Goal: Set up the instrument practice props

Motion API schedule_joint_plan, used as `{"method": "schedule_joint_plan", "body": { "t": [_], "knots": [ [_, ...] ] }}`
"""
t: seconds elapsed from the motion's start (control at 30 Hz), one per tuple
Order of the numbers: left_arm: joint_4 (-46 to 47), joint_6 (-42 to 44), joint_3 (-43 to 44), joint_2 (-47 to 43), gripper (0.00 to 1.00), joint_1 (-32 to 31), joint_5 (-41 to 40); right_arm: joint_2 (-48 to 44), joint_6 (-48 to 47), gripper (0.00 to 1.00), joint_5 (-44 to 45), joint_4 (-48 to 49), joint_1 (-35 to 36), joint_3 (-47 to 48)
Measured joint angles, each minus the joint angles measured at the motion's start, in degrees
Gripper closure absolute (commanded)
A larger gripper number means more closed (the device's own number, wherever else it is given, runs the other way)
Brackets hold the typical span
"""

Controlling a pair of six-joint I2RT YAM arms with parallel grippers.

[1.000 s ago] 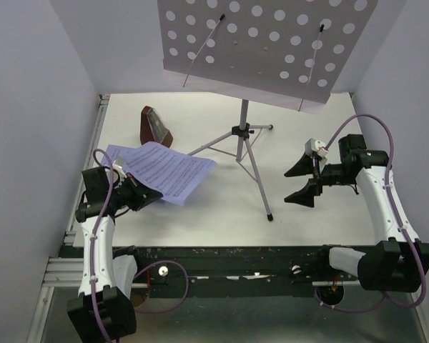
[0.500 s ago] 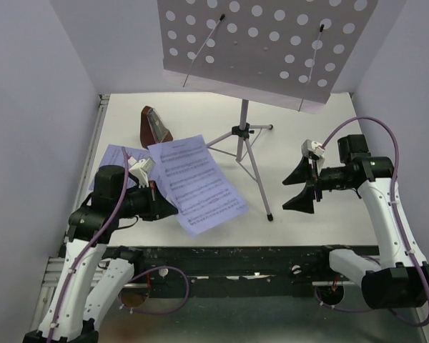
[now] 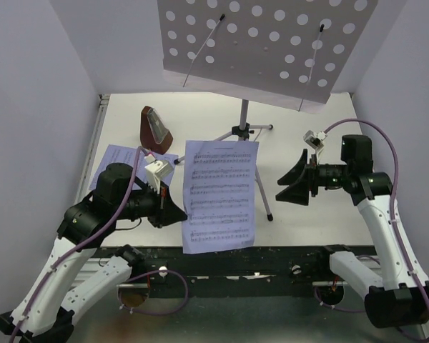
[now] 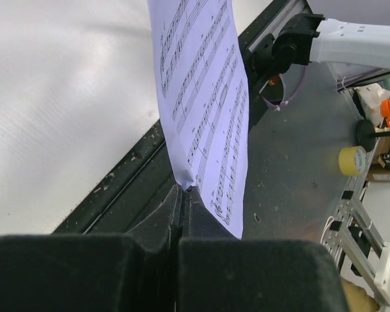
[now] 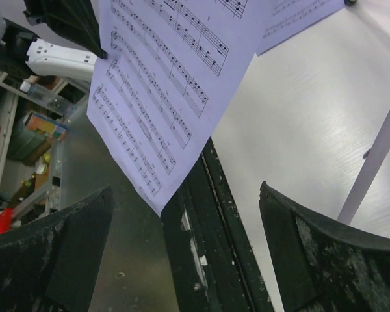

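My left gripper is shut on the left edge of a lavender sheet-music page and holds it up in the air over the table's front. The page also shows in the left wrist view, pinched between the jaws, and in the right wrist view. A second lavender page lies flat at the left. The brown pyramid metronome stands behind it. The pale lilac perforated music stand rises at the back on its thin tripod. My right gripper is open and empty, right of the lifted page.
One tripod leg runs toward the front, just right of the lifted page, and shows in the right wrist view. The black front rail edges the table. White walls close in both sides.
My left gripper has lifted the page off the table and swung it right and upright, so it now faces the camera. My right gripper has shifted slightly left toward it.
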Motion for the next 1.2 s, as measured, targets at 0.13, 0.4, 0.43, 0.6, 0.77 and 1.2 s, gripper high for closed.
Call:
{"method": "schedule_joint_plan", "body": {
  "t": [0.13,0.4,0.43,0.6,0.77,1.2],
  "knots": [
    [4.5,-0.3,0.0,2.9,1.00,-3.7,-0.4,-5.4,17.3,0.00,3.4,13.9,0.1,-6.9],
    [12.0,-0.8,1.2,7.2,1.00,-7.1,-0.2,-4.8,35.0,0.01,7.2,29.5,2.1,-11.2],
    [12.5,-0.8,1.4,7.5,1.00,-7.2,-0.2,-4.7,35.9,0.00,7.5,30.4,2.4,-11.3],
    [14.9,-0.9,1.5,7.8,1.00,-7.6,0.3,-4.7,39.9,0.01,8.1,34.6,2.7,-12.6],
    [17.6,-1.5,1.5,7.8,1.00,-7.8,1.6,-4.5,45.9,0.12,7.7,40.1,3.3,-13.8],
    [20.9,-2.7,2.1,9.4,0.28,-8.1,1.9,-10.6,48.1,1.00,2.7,42.9,4.7,-11.6]
  ]
}}
